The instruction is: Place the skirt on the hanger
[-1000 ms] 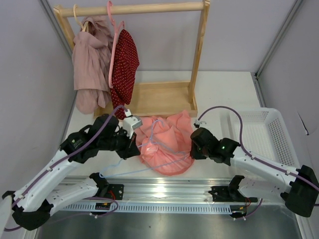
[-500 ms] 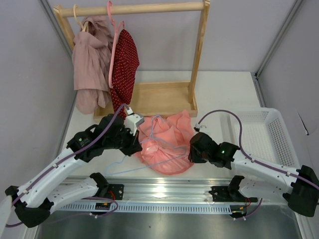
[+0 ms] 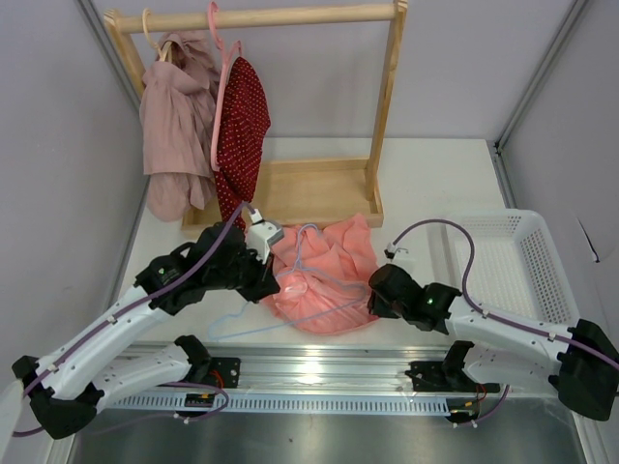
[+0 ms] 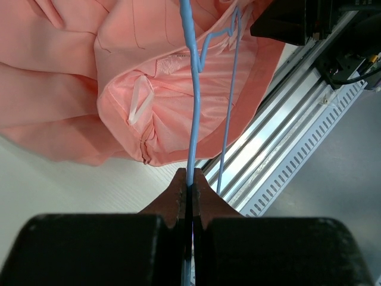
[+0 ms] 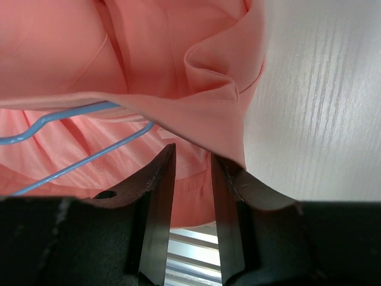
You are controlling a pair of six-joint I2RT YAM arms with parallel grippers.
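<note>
The salmon-pink skirt [image 3: 329,275] lies bunched on the table between the two arms. The light-blue wire hanger [image 3: 261,327] runs through it, its hook showing at the skirt's far side. My left gripper [image 3: 266,282] sits at the skirt's left edge. In the left wrist view it [image 4: 190,177] is shut on the hanger [image 4: 191,89], whose wire leads into the skirt [image 4: 71,71]. My right gripper [image 3: 375,290] is at the skirt's right hem. In the right wrist view its jaws [image 5: 191,154] stand apart under a fold of the skirt [image 5: 119,47], close to the hanger [image 5: 65,122].
A wooden rack [image 3: 387,106] at the back carries a mauve-pink garment [image 3: 174,126] and a dark red dotted garment [image 3: 242,126] on a pink hanger. A white basket [image 3: 556,280] stands at the right. A metal rail [image 3: 319,372] runs along the near edge.
My right gripper's jaws have spread apart and it has come down a little. My left gripper has shifted slightly right with the hanger, and the skirt has bunched differently.
</note>
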